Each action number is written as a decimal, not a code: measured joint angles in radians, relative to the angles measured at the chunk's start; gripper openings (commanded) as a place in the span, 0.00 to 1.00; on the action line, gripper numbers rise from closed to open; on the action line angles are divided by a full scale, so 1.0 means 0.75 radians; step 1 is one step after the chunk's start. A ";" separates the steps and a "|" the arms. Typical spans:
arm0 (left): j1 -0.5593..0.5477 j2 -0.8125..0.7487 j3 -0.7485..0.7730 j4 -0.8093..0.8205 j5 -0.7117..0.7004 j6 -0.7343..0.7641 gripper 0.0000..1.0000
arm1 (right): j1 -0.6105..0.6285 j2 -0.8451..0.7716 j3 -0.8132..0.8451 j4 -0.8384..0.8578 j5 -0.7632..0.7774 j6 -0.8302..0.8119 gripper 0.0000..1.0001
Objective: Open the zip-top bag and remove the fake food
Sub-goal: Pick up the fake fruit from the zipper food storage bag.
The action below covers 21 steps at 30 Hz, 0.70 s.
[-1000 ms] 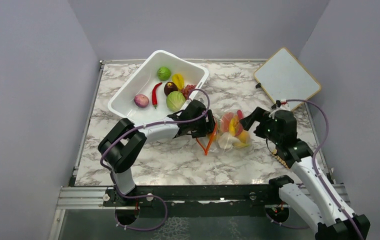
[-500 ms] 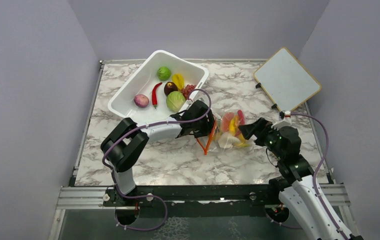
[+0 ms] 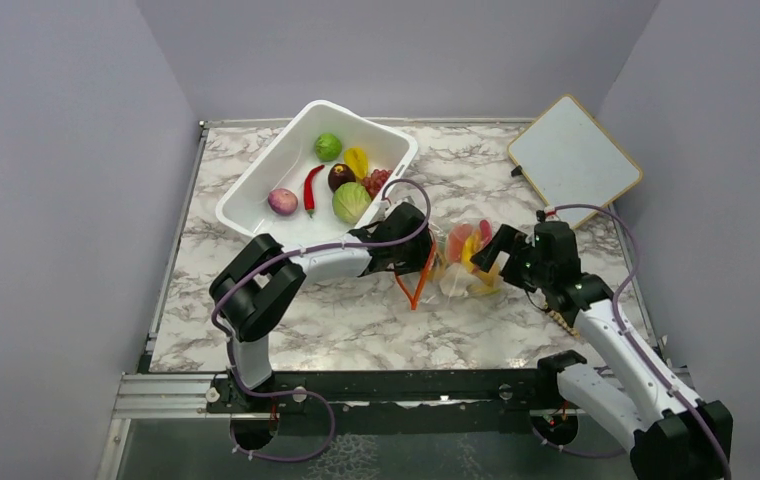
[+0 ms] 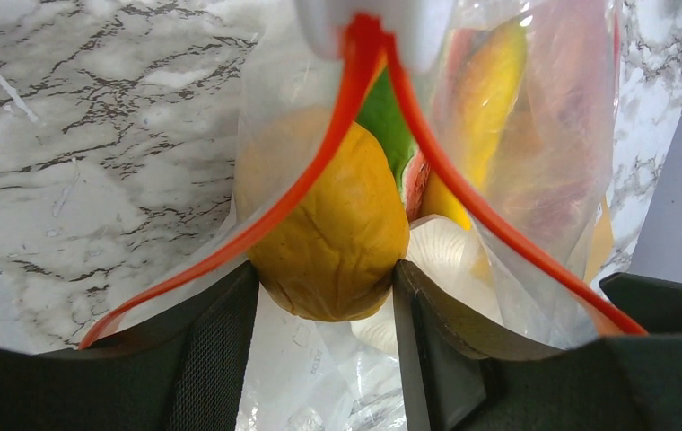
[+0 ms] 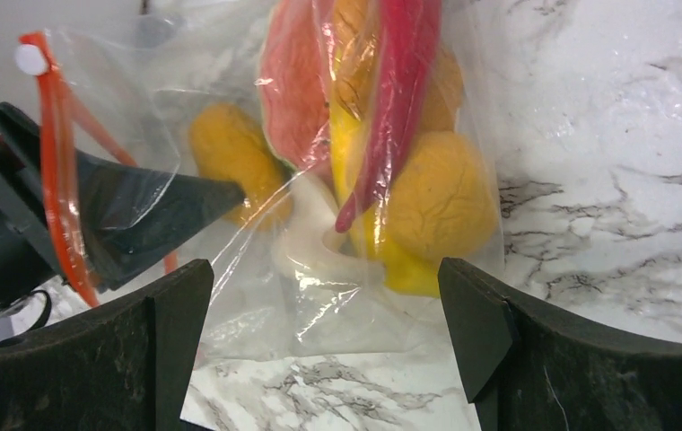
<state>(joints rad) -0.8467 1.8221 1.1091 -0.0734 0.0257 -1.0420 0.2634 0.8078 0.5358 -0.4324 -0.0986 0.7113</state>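
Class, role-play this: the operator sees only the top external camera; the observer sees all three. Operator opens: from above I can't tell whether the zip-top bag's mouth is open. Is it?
Observer: Yes; the left wrist view shows the zip strip parted into a V.
Operator: What's at the left gripper?
Observer: An orange fruit sits between its fingertips; clamped or not, I cannot tell.
Operator: And the right gripper?
Observer: Wide open, with the closed end of the zip-top bag just ahead.

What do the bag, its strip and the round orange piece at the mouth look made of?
The zip-top bag: thin clear plastic film, glossy; it creases and glints. Its zip strip: opaque orange-red plastic, smooth. The orange fruit: likely moulded plastic, matte, with veined surface texture; rubber is possible.
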 measured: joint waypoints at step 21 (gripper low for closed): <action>-0.008 -0.002 -0.001 0.006 0.053 0.124 0.34 | 0.000 0.601 0.317 -0.293 0.135 -0.198 0.96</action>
<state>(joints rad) -0.8524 1.8206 1.1084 -0.0689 0.0654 -0.9493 0.2634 1.2587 0.7734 -0.6525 0.0029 0.5625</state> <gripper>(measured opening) 0.528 0.985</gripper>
